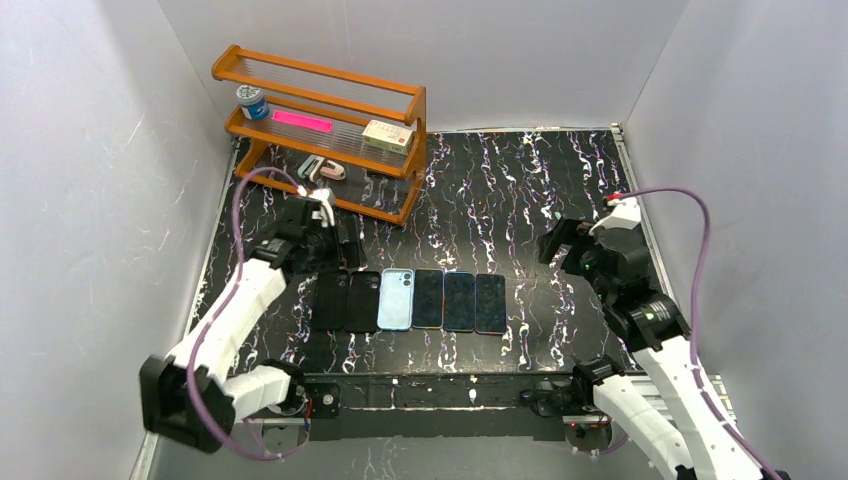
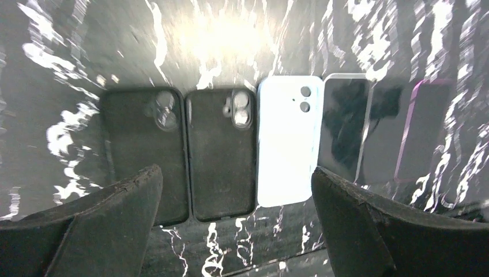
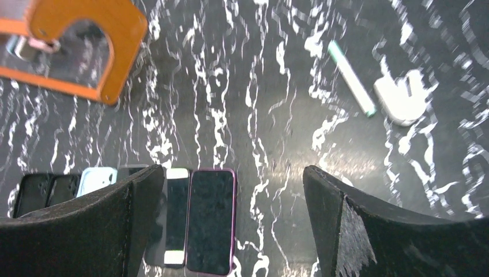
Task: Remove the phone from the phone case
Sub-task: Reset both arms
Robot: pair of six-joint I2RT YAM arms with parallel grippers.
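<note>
Six phones and cases lie side by side on the black marbled table. From the left: two black cases back-up (image 1: pixel 326 300) (image 1: pixel 362 300), a light blue one back-up (image 1: pixel 395 298), then three screen-up phones (image 1: pixel 428 298) (image 1: pixel 459 300), the last in a purple-rimmed case (image 1: pixel 490 302). My left gripper (image 1: pixel 338 258) is open and empty, just behind the black cases. In the left wrist view my left gripper (image 2: pixel 236 173) spans the black cases (image 2: pixel 144 156) (image 2: pixel 222 156) and the blue one (image 2: pixel 288 141). My right gripper (image 1: pixel 556 245) is open and empty, to the right of the row; in its wrist view (image 3: pixel 232 179) the purple-rimmed phone (image 3: pixel 210 222) lies by the left finger (image 3: pixel 98 231).
An orange wooden shelf (image 1: pixel 320 120) stands at the back left with a jar, a pink strip and a box on it; its foot shows in the right wrist view (image 3: pixel 86 34). A teal-tipped pen (image 3: pixel 352 78) and a white object (image 3: pixel 401 98) lie behind the right gripper.
</note>
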